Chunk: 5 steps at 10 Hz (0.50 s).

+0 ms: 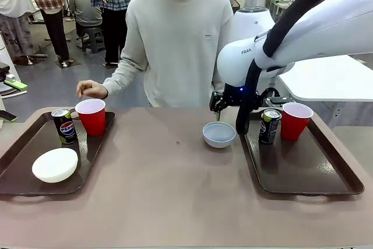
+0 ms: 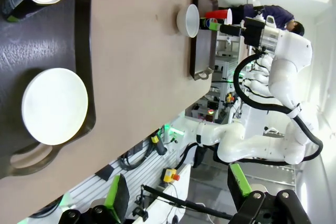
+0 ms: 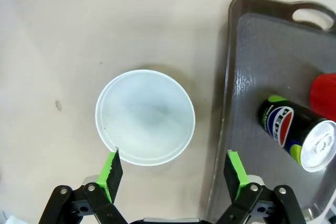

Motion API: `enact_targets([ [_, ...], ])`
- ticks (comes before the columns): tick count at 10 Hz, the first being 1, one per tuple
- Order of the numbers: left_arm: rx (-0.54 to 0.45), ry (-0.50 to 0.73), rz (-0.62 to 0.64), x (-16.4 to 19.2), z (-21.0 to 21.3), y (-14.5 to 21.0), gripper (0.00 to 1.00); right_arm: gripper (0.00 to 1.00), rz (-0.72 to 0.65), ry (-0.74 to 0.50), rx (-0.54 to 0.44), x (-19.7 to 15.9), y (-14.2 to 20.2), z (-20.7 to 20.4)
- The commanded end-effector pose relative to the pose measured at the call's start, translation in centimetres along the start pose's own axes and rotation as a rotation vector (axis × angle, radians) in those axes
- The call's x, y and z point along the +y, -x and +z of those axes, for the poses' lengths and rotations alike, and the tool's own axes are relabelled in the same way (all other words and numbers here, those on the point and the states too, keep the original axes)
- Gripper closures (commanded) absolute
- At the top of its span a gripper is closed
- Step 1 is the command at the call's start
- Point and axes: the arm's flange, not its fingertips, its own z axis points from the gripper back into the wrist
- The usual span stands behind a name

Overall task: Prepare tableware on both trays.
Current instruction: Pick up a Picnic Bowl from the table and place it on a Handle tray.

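Right pincer point(image 3: 173, 158) released, hovering over near rim of bowl point(image 3: 144, 116). Descend straddling the rim, one finger inside; stay clear of tray point(image 3: 262, 51) edge alongside.

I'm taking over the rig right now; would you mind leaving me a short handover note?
Left gripper: open, empty.
Right gripper: open, empty, poised over the grey-blue bowl, not gripping it.
Left tray: left Pepsi can, left red cup, white bowl. The person's hand is near that cup.
Right tray: right Pepsi can, right red cup.
Done: the left tray looks set.
Left: the grey-blue bowl sits on the table beside the right tray and probably goes onto it.
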Motion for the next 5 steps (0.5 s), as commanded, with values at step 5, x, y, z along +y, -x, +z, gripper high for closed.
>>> enact_targets([
  [5, 0.000, 0.013, -0.007, -0.1, 0.2, 0.2, 0.00, 0.00, 0.058, -0.066, 0.030, 0.2, -2.3, -4.4],
])
